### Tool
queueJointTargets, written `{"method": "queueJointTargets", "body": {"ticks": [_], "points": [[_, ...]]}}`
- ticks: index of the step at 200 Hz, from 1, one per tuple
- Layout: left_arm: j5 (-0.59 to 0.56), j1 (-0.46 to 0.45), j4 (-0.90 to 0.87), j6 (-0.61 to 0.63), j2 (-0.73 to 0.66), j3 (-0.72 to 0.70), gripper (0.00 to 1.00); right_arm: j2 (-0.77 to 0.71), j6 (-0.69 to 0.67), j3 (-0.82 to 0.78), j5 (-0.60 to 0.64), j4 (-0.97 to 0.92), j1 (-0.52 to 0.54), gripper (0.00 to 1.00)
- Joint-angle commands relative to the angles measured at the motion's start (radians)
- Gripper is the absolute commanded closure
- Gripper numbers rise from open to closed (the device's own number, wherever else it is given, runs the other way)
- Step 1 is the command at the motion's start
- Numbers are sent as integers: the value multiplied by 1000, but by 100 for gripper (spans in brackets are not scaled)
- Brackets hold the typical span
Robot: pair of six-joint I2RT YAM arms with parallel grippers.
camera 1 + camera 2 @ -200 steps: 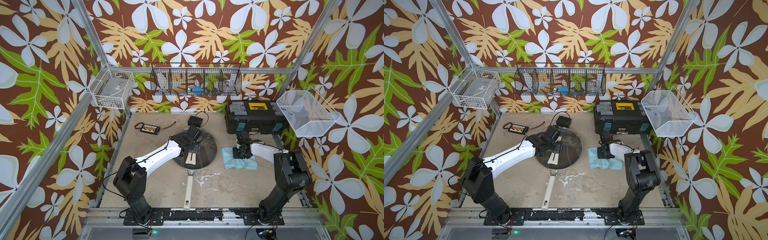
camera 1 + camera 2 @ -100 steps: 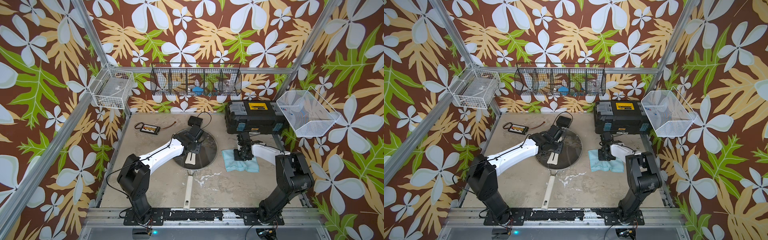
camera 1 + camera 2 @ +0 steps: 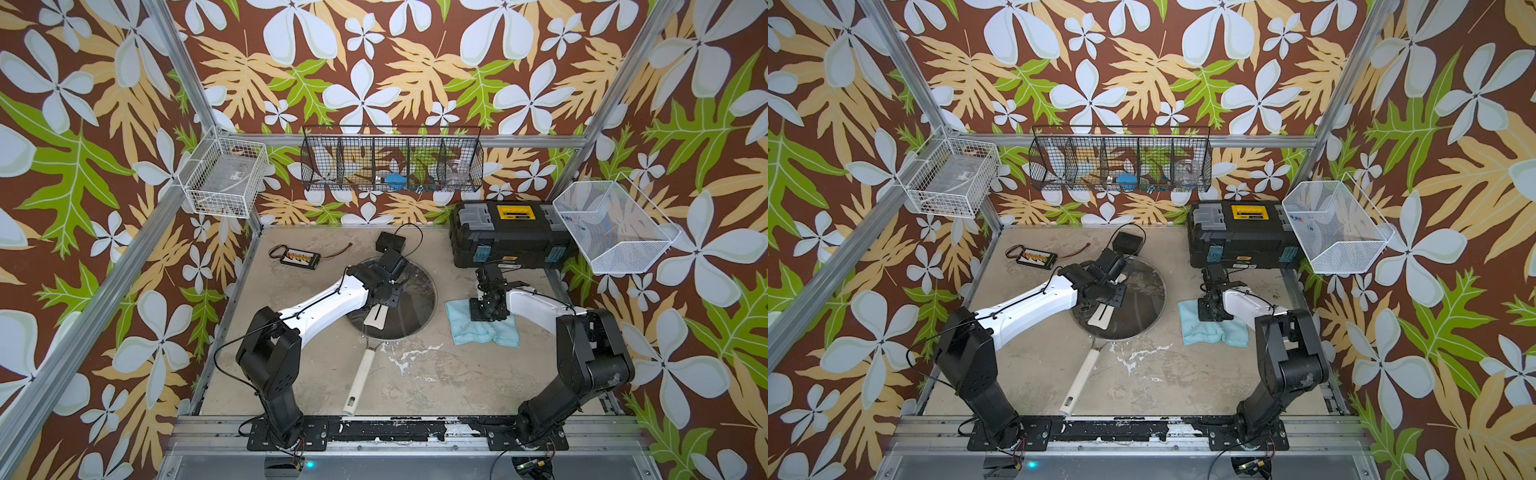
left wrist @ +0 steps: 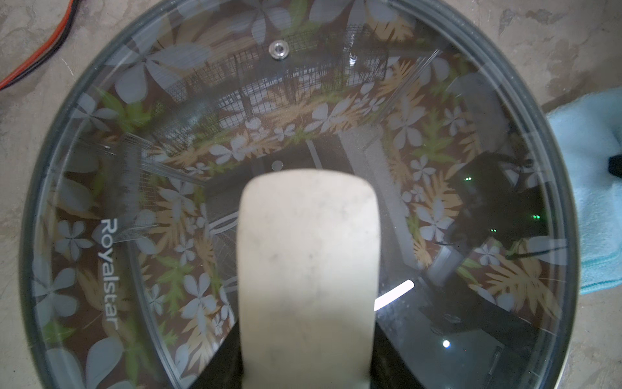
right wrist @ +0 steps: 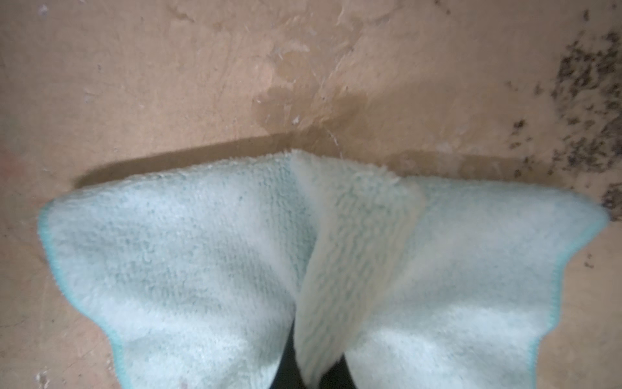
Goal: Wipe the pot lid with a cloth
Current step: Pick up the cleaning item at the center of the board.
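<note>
The pot lid (image 3: 415, 301) lies flat near the middle of the table (image 3: 457, 386), a little toward the back edge. Its cream bar handle (image 3: 375, 316) points toward the front edge. The left gripper (image 4: 304, 367) is clenched on that handle: in the left wrist view its dark fingers (image 4: 220, 365) press against both sides of the bar. A long cream pan handle (image 3: 360, 380) sticks out from under the lid toward the front edge. The cloth (image 3: 478, 332) lies rumpled just beside the lid, toward the right edge, with a narrow strip of bare table between them. The right gripper (image 5: 314, 370) stands on it, pinched tight on a raised fold of the terry. A black toolbox (image 3: 511, 241) fills the back right corner. A small charger board (image 3: 300, 259) lies near the back left corner, and a small black box (image 3: 390, 241) sits behind the lid near the back edge.
</note>
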Motion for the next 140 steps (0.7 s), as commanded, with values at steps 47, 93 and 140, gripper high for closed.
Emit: {"method": "queueJointTargets", "body": {"ticks": [47, 93, 140], "points": [[-15, 1, -29, -48, 18, 44, 100, -39, -3, 41, 4, -47, 0, 100], [-11, 2, -29, -105, 29, 59, 100, -49, -3, 47, -14, -48, 0, 100], [0, 1, -29, -125, 10, 120, 100, -90, 2, 51, -3, -43, 0, 100]]}}
